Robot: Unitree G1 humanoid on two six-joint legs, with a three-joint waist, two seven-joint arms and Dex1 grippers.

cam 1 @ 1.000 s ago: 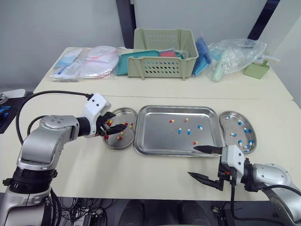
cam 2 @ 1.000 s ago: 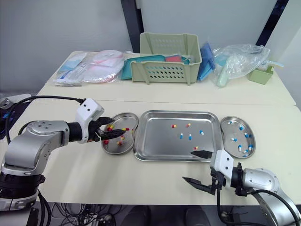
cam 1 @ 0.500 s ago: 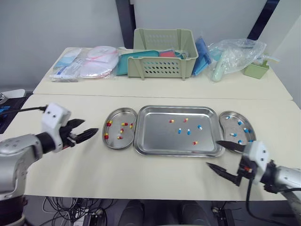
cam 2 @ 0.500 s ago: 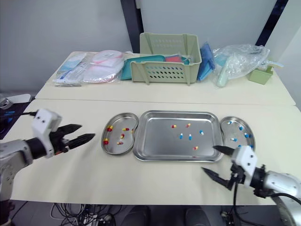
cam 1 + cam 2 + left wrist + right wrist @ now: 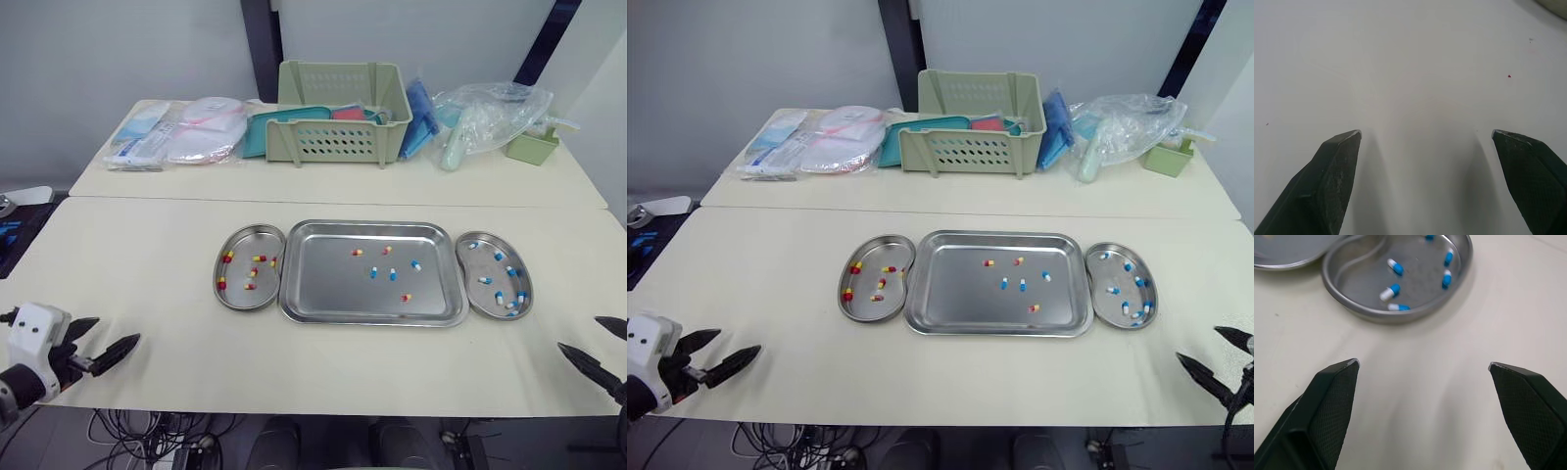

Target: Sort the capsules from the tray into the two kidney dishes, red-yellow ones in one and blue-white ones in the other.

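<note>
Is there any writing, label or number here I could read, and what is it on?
No text here can be read.
Packets on the back table: may carry print, too small to read.
Tray, dishes, basket: no marks visible.

On your left gripper (image 5: 118, 330) you see two black fingers (image 5: 1327, 186), flat-sided and narrowing to a point, fixed on a white box-shaped housing (image 5: 34, 343) with rounded corners. Your right gripper (image 5: 579, 334) has the same black tapered fingers (image 5: 1322, 406), and their surface carries a fine cross-hatched texture.
</note>
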